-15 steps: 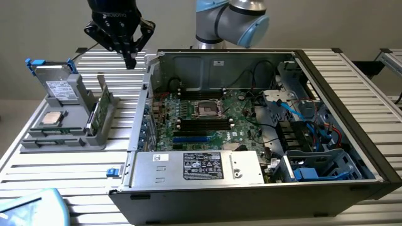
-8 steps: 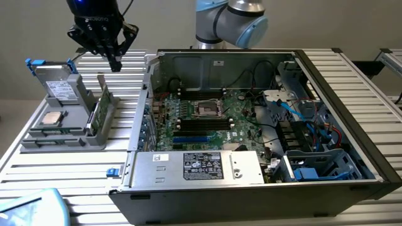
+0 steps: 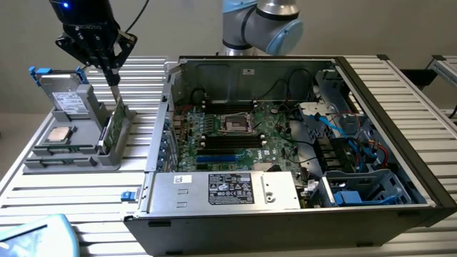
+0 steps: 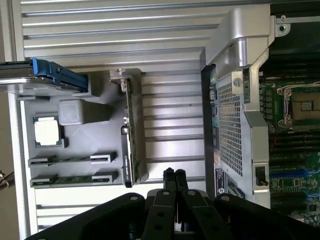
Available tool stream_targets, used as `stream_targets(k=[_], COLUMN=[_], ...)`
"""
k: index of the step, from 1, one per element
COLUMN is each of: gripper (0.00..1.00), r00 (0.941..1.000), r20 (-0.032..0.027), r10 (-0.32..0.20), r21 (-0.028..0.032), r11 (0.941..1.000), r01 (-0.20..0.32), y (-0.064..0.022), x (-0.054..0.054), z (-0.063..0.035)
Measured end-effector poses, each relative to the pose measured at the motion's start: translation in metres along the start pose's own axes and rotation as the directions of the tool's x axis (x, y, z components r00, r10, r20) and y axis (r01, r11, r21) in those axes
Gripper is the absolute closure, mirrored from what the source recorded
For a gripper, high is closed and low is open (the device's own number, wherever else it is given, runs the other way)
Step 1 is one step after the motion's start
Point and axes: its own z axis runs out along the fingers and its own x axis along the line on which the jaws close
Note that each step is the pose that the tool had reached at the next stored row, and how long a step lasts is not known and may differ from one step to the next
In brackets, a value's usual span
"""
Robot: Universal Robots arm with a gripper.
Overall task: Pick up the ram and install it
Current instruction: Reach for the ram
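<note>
The fingers [image 4: 170, 182] hung shut and empty over the open slatted surface [image 4: 170, 115], between rack [image 4: 95, 137] and case [image 4: 235, 55] edge. The ram [image 4: 67, 160] lay in the rack.

silver arm joint [image 3: 277, 24] with pale blue cap [image 3: 236, 6], black jaws, black cable [image 3: 141, 13]

Lit brightly and evenly from above in the exterior view, with only soft shadows. Falls dim inside the computer case [image 3: 221, 80], darkest along the wall at the exterior view's right. Glows blue at a small lamp [image 3: 66, 5] in the upper left of that frame. Blurs to a pale smear on the light-blue thing [image 3: 36, 235] in its lower left corner. Washes out near white along the ribbed table [image 4: 115, 25] in the wrist view, glints on the silver case corner [image 4: 240, 30], and sinks to flat black on the gripper [image 4: 173, 173] close to the lens.
</note>
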Motion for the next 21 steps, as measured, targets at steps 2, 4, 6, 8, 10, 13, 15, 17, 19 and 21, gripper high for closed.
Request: stream_targets(k=[2,4,6,8,10,13,15,17,19,21], gripper=[0.9,0.9,0.9,0.9,0.9,0.9,0.9,0.9,0.9,0.9], r00=[1.0,1.0,0.9999,0.9997,0.9994,0.9989,0.9987,0.9985,0.9984,0.9982], r20=[-0.0043,-0.0077,-0.0134,-0.0244,-0.0355,-0.0469,-0.0509,-0.0543,-0.0572,-0.0598], r10=[0.0,0.0,0.001,0.001,0.001,0.002,0.002,0.002,0.002,0.002], r21=[0.0003,0.0006,0.001,0.0017,0.0026,0.0034,0.0037,0.0039,0.0042,0.0043], r11=[1.0,1.0,1.0,1.0,1.0,1.0,1.0,1.0,1.0,1.0], r01=[0.0,0.0,-0.001,-0.001,-0.001,-0.002,-0.002,-0.002,-0.002,-0.002], y=[-0.0007,-0.0016,-0.0024,-0.003,-0.0038,-0.0054,-0.0065,-0.0077,-0.0091,-0.0109], x=[0.009,0.018,0.027,0.034,0.042,0.053,0.06,0.068,0.075,0.081], z=[0.0027,0.0059,0.008,0.0095,0.011,0.0143,0.0166,0.0191,0.0216,0.0237])
